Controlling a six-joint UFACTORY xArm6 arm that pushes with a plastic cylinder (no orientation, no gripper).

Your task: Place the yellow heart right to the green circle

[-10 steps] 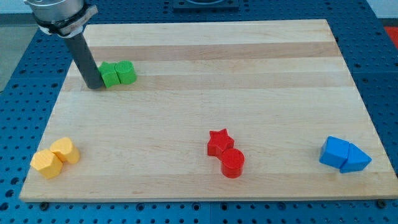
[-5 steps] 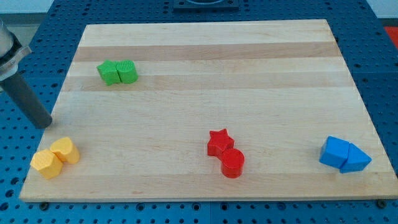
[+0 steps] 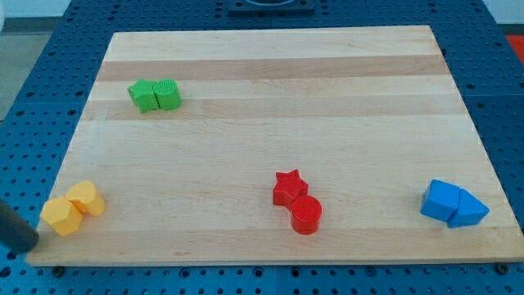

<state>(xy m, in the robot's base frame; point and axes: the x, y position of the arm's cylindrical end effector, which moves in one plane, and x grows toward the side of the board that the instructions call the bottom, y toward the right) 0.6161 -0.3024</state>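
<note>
Two yellow blocks touch at the board's lower left: one lower left, the other upper right of it. I cannot tell which is the heart. Two green blocks sit side by side at the upper left; the right one looks rounder, the left one more jagged. My tip is at the view's bottom left, off the board's corner, just left of and below the lower yellow block, not touching it. Only the rod's lower end shows.
A red star touches a red circle at the lower middle. Two blue blocks, one squarish and one triangular, sit together at the lower right. The wooden board lies on a blue perforated table.
My tip moved from beside the green blocks down along the board's left edge to below and left of the yellow pair. No block has moved.
</note>
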